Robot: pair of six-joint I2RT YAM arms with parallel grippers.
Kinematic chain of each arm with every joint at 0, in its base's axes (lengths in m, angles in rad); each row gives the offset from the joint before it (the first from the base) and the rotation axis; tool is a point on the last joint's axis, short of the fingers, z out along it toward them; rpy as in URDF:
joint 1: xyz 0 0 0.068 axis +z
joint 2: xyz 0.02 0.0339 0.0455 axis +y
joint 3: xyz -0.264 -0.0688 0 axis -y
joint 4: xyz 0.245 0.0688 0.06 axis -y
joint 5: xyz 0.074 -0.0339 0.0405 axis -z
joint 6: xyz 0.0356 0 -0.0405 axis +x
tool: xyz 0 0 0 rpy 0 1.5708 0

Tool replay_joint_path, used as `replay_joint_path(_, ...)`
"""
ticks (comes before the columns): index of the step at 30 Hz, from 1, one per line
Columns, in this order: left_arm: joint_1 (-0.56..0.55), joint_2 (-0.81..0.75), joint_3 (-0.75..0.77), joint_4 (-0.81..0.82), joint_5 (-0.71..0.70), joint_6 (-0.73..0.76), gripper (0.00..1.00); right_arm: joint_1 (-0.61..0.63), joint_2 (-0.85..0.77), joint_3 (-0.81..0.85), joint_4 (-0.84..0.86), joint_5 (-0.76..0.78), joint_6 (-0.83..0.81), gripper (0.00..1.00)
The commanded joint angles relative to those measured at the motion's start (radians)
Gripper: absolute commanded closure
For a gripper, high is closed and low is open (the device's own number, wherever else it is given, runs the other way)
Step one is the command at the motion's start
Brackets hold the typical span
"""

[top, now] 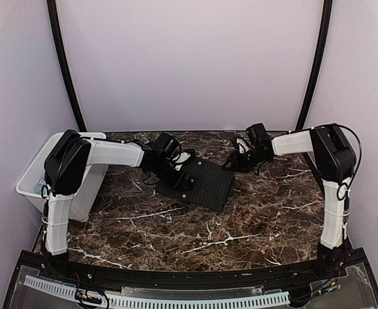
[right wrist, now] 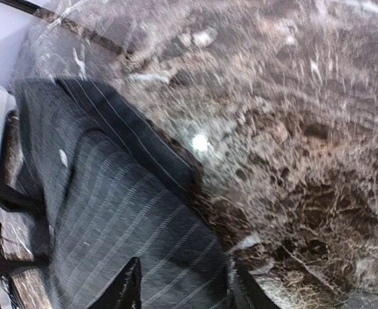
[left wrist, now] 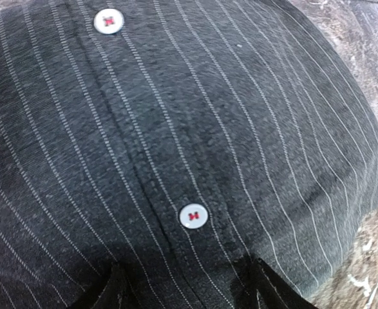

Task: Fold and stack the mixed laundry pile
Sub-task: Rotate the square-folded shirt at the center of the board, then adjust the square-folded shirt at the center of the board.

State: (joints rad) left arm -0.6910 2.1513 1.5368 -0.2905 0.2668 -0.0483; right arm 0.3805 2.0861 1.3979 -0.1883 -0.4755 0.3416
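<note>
Of the mixed laundry pile, I see a black pinstriped button shirt (top: 201,183), lying folded flat on the marble table. My left gripper (top: 183,168) hovers low over its left part. In the left wrist view the shirt (left wrist: 195,129) fills the frame, its button placket with white buttons (left wrist: 194,215) running between the spread fingertips (left wrist: 114,290); the left gripper (left wrist: 189,286) is open. My right gripper (top: 232,162) is at the shirt's far right corner. There the shirt's edge (right wrist: 124,193) lies between the parted fingers (right wrist: 129,286), and the right gripper (right wrist: 183,286) is open, the view blurred.
A white plastic bin (top: 34,177) stands at the table's left edge beside the left arm. Brown marble table (top: 240,225) stretches in front of the shirt. Black frame tubes rise at the back corners.
</note>
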Motion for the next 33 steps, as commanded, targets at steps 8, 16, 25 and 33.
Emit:
replay_joint_path(8,-0.002,-0.138,0.035,-0.045,-0.214,0.191,0.30,0.103,-0.088,-0.171,-0.028,0.030,-0.002,0.84)
replay_joint_path(16,-0.251,-0.233,-0.122,-0.021,-0.395,0.243,0.23,0.185,-0.169,-0.327,0.053,0.020,0.115,1.00)
replay_joint_path(25,-0.304,-0.228,-0.204,0.050,-0.462,0.267,0.25,0.187,-0.272,-0.360,0.034,-0.001,0.169,0.56)
replay_joint_path(33,-0.306,-0.242,-0.230,0.116,-0.433,0.287,0.25,0.182,-0.209,-0.392,0.074,-0.073,0.251,0.50)
